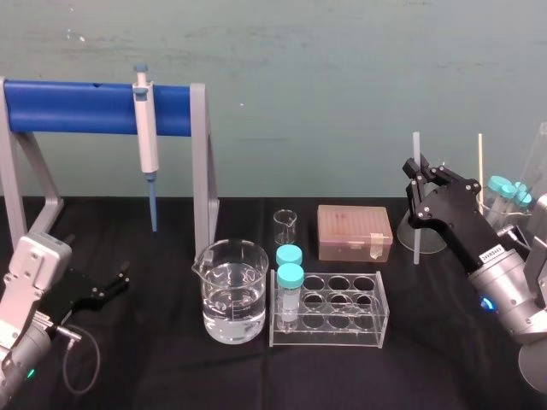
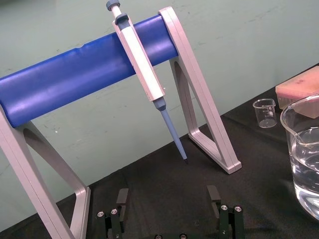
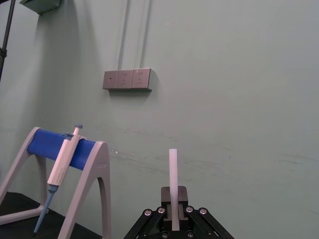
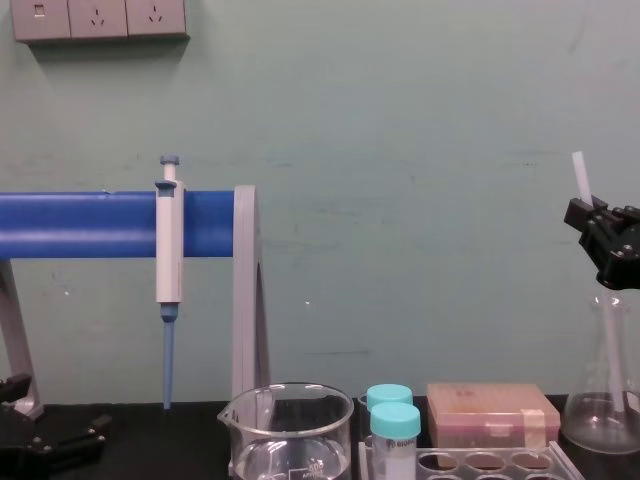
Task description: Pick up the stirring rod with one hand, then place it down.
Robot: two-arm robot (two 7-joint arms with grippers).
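The stirring rod [image 1: 416, 226] is a whitish translucent stick standing almost upright at the right of the table. My right gripper [image 1: 419, 175] is shut on its upper part, and the rod's top [image 4: 578, 168] pokes out above the black fingers. In the right wrist view the rod [image 3: 173, 169] rises from between the closed pads of that gripper [image 3: 173, 206]. Its lower end overlaps a clear conical flask [image 4: 598, 415]; I cannot tell whether it is inside. My left gripper [image 1: 107, 286] rests low at the left, open and with nothing in it [image 2: 168, 199].
A pipette [image 1: 147, 128] hangs on the blue-barred stand [image 1: 77, 107] at the back left. In the middle stand a beaker of water [image 1: 231, 295], a small beaker [image 1: 285, 226], a clear tube rack [image 1: 333, 312] with two teal-capped tubes, and a pink box [image 1: 354, 232].
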